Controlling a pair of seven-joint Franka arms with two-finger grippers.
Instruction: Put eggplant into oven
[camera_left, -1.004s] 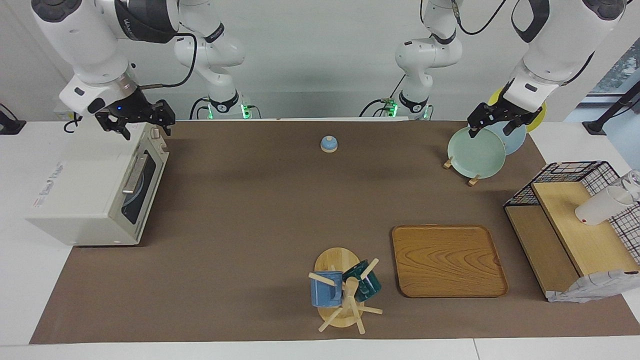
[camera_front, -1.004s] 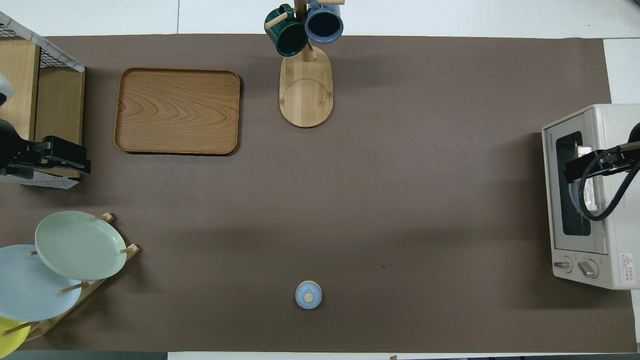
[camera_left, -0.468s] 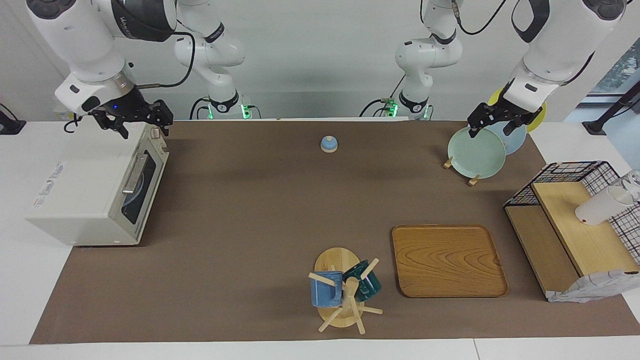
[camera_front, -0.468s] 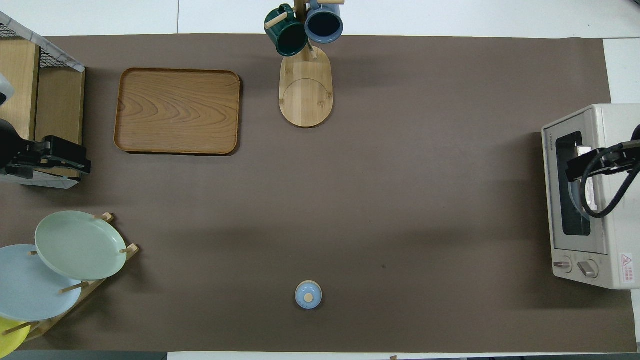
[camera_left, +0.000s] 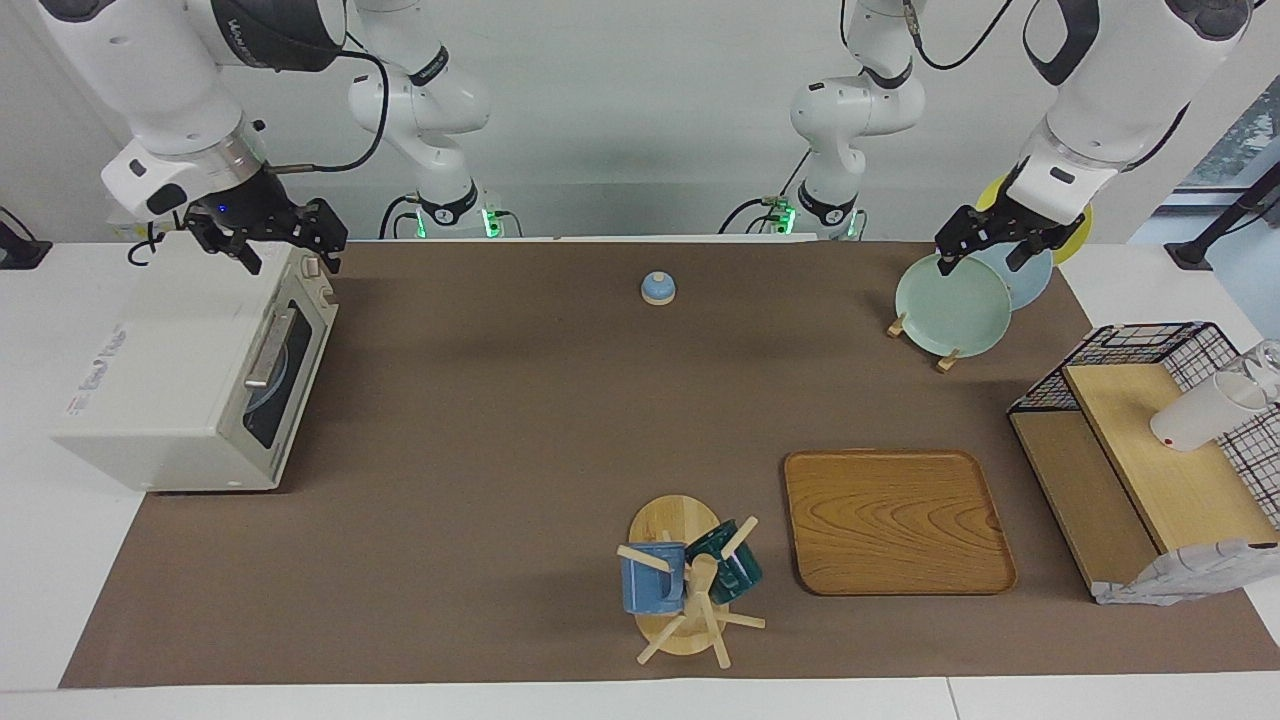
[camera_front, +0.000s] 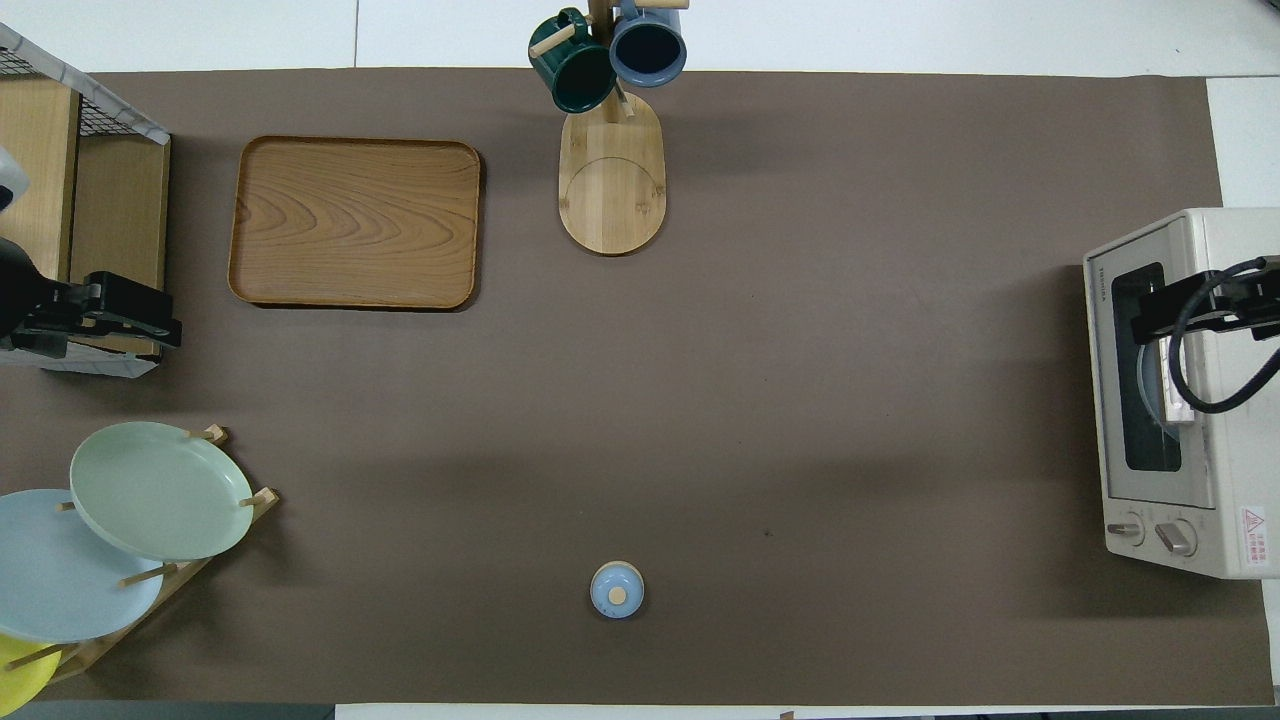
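Note:
The off-white oven stands at the right arm's end of the table, also seen in the overhead view. Its dark glass door is closed and a pale blue plate shows through the glass. The eggplant is not in view. My right gripper hangs open and empty over the oven's top edge nearest the robots, and shows over the door in the overhead view. My left gripper waits open and empty above the plate rack, at the edge of the overhead view.
A rack holds a green plate with blue and yellow plates. A wooden tray, a mug tree with two mugs, a small blue knobbed lid and a wire shelf with a white cup stand on the brown mat.
My right gripper has lifted slightly above the oven top. The left arm and the oven door have not moved.

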